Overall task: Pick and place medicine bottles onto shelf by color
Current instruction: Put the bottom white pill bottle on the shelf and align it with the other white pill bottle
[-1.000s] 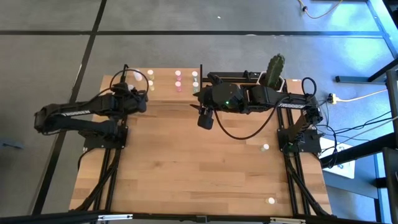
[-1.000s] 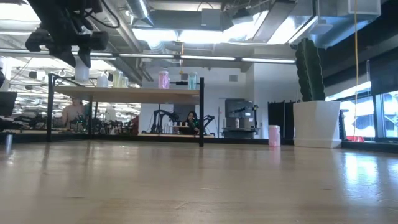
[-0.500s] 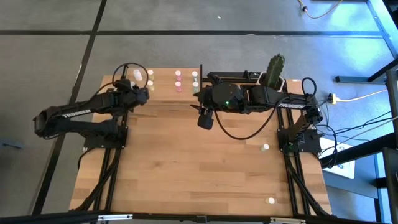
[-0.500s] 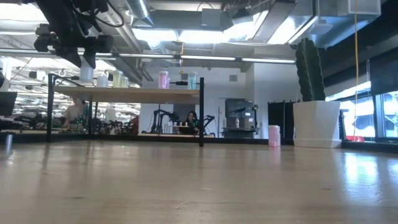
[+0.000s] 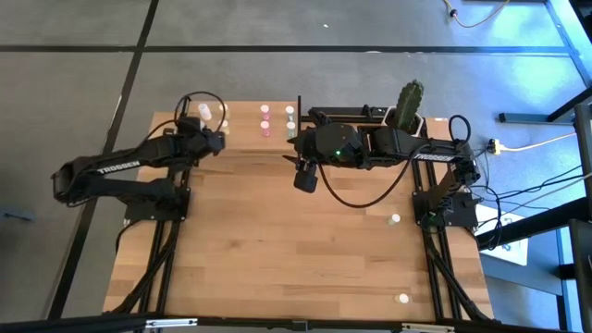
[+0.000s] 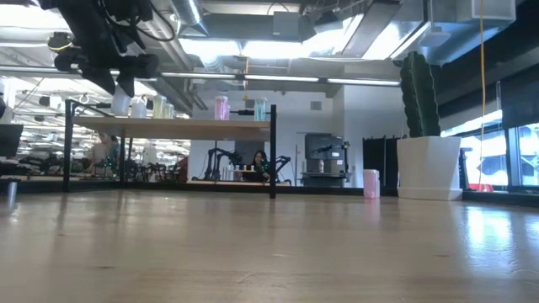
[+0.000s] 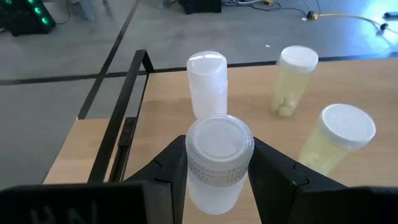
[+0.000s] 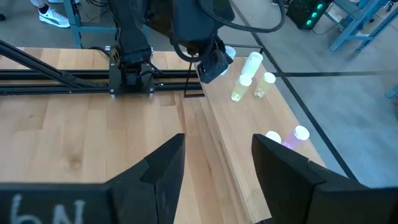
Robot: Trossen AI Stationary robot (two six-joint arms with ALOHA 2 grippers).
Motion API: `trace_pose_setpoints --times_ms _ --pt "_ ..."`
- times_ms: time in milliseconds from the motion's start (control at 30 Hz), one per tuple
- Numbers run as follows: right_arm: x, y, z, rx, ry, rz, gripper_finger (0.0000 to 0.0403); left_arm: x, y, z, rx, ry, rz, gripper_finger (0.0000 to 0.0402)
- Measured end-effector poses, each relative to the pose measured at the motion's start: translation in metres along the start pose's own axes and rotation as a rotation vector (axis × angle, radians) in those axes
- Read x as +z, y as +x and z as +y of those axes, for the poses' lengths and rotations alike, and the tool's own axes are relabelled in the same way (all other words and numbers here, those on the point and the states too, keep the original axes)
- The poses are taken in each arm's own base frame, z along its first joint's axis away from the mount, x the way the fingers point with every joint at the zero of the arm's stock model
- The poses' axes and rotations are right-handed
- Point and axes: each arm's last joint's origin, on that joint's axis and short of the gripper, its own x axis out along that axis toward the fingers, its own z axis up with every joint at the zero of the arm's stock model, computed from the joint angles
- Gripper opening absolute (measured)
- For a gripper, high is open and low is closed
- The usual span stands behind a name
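My left gripper is over the left end of the shelf, shut on a white medicine bottle; it also shows in the low view, with the bottle just above the shelf board. On the board stand another white bottle, two pale yellow ones, pink ones and two pale green ones. My right gripper hangs open and empty over the table right of the shelf. My left gripper pinches the white bottle between its two fingers, at its two opposite sides by the ribbed cap. The fingers come from above, slanting toward the far edge. The bottle stands upright below the fingers, close above the shelf board.
A white pot with a green cactus stands at the far right. Two loose bottles lie on the table at right and near right. A pink bottle stands beside the pot. The shelf's black posts rise at its corners.
My left gripper has carried the white bottle toward the table's far edge and slightly right, over the shelf's left end, and a little down toward the board. The bottle stays upright in the hold.
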Motion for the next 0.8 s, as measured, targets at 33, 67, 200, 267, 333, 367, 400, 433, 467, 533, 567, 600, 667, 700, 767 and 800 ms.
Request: trace_pose_setpoints --times_ms 33,67,200,267,333,367,400,433,467,533,567,600,667,700,767,800 --pt "0.0 0.0 0.0 0.0 0.0 0.0 0.0188 -0.0006 0.0008 -0.001 0.004 0.008 0.003 0.0126" --pt "0.0 0.0 0.0 0.0 0.0 0.0 0.0188 -0.0012 0.0016 -0.0022 0.007 0.021 0.005 0.0126" --pt "0.0 0.0 0.0 0.0 0.0 0.0 0.0188 -0.0019 0.0036 -0.0061 0.008 0.036 0.004 0.0126" --pt "0.0 0.0 0.0 0.0 0.0 0.0 0.0188 -0.0021 0.0041 -0.0066 0.013 0.039 0.002 0.0126" --pt "0.0 0.0 0.0 0.0 0.0 0.0 0.0188 -0.0019 0.0042 -0.0066 0.022 0.04 -0.009 0.0126" --pt "0.0 0.0 0.0 0.0 0.0 0.0 0.0188 -0.0018 0.0042 -0.0065 0.024 0.04 -0.011 0.0126" --pt "0.0 0.0 0.0 0.0 0.0 0.0 0.0188 -0.0018 0.0042 -0.0065 0.025 0.039 -0.012 0.0126" --pt "0.0 0.0 0.0 0.0 -0.002 0.0 0.0188 -0.0018 0.0042 -0.0065 0.025 0.039 -0.012 0.0126" --pt "0.0 0.0 0.0 0.0 -0.004 0.0 0.0188 -0.0018 0.0042 -0.0065 0.025 0.039 -0.012 0.0126" --pt "0.0 0.0 0.0 0.0 -0.002 0.0 0.0188 -0.0018 0.0042 -0.0065 0.025 0.034 -0.013 0.0126" --pt "0.0 0.0 0.0 0.0 0.001 0.0 0.0188 -0.0018 0.0042 -0.0065 0.025 0.033 -0.013 0.0126" --pt "0.0 0.0 0.0 0.0 0.001 0.0 0.0188 -0.0018 0.0042 -0.0065 0.025 0.033 -0.013 0.0126" --pt "0.0 0.0 0.0 0.0 -0.001 0.0 0.0188 -0.0018 0.0042 -0.0065 0.025 0.033 -0.013 0.0126" --pt "0.0 0.0 0.0 0.0 -0.001 0.0 0.0188 -0.0018 0.0042 -0.0065 0.025 0.033 -0.013 0.0126" --pt "0.0 0.0 0.0 0.0 0.001 0.0 0.0188 -0.0018 0.0042 -0.0065 0.025 0.033 -0.013 0.0126" --pt "0.0 0.0 0.0 0.0 0.0 0.0 0.0188 -0.0018 0.0042 -0.0065 0.026 0.033 -0.013 0.0126"
